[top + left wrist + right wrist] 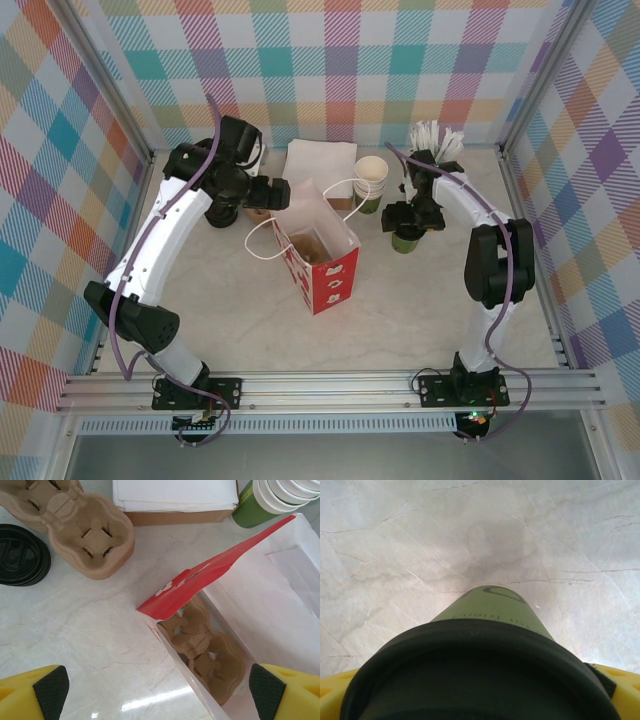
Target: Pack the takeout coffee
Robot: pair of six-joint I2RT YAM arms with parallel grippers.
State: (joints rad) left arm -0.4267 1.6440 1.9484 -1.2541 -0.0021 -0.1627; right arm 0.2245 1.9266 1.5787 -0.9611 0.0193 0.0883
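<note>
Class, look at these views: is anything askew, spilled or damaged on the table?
Nothing spilled or broken. One small oddity: the red paper bag has its rim buckled at one corner, above the cardboard cup carrier lying inside it.

A robot test cell in a lab, dressed as a coffee-shop counter. The marble-look table [230, 310] is boxed in by an aluminium frame [330, 385] hung with bright plaid cloth walls [60, 200]. Two arms, left [150, 240] and right [490, 260], are bolted to the frame rail along the table's near edge, cables trailing. The props are café stock: stacked cups [370, 180], napkins [320, 158], sticks [435, 140], pulp carriers [85, 530], black lids [20, 555] and a red-and-white paper bag [325, 265].
</note>
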